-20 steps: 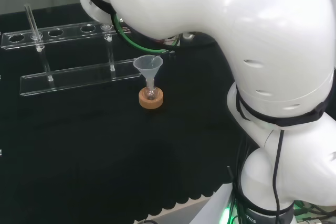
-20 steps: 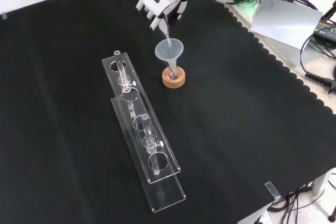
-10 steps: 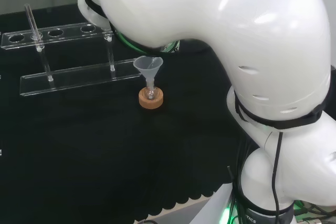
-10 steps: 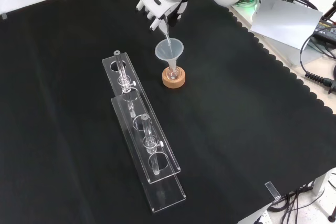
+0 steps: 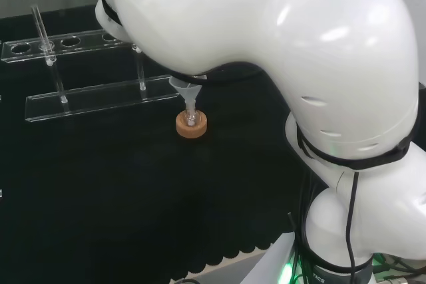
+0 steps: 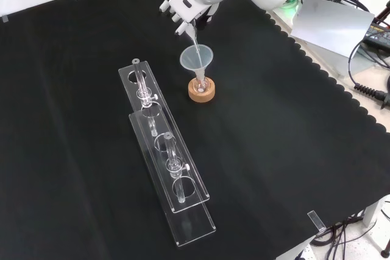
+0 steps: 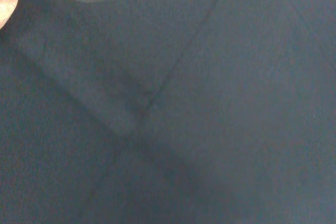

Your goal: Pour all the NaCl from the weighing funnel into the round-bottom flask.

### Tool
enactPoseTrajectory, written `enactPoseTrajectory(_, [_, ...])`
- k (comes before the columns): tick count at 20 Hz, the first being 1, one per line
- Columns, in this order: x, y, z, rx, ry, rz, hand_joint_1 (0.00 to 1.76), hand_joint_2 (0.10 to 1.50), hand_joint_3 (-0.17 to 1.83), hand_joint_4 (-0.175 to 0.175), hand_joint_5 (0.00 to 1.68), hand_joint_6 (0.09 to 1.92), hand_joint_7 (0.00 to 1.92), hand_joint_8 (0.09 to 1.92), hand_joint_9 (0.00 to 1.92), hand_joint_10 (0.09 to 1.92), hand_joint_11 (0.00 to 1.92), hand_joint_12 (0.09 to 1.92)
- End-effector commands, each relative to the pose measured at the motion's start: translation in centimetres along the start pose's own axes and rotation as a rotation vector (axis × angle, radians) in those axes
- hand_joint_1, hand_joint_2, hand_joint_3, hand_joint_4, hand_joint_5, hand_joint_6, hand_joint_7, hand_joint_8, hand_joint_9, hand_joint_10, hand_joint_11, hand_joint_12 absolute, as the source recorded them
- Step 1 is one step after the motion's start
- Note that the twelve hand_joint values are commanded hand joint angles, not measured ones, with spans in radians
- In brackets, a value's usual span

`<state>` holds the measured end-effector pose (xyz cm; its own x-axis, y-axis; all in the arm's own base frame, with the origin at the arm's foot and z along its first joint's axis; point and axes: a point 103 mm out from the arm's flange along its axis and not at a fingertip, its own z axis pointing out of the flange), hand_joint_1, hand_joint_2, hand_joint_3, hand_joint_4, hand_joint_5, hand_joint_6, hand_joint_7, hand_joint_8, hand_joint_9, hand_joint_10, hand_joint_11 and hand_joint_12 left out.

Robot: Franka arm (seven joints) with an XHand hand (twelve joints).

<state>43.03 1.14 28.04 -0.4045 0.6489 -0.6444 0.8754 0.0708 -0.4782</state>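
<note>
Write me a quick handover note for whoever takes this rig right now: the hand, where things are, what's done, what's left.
Hand: fingers curled round the weighing funnel, tilted spout-down over the plastic funnel, seen in the front view.
Plastic funnel sits in the neck of the round-bottom flask, which stands on a cork ring beside the clear tube rack.
Done: weighing funnel is brought over and tipped, spout at the funnel's mouth.
Left: finish emptying it. Whether salt is flowing, or how much remains, cannot be told from these views. Then take the weighing funnel away.
</note>
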Motion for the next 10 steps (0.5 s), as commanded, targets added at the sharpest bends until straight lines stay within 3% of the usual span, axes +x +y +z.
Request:
enactPoseTrajectory(1, [0.04, -0.16, -0.38, -0.011, -0.044, 0.004, 1.04, 1.04, 0.09, 0.175, 1.05, 0.91, 1.17, 0.44, 1.32, 0.15, 0.94, 0.96])
enactPoseTrajectory(10, [-0.1, -0.39, -0.96, -0.01, -0.095, 0.017, 1.04, 1.04, 0.09, 0.175, 1.05, 0.91, 1.17, 0.44, 1.32, 0.15, 0.94, 0.96])
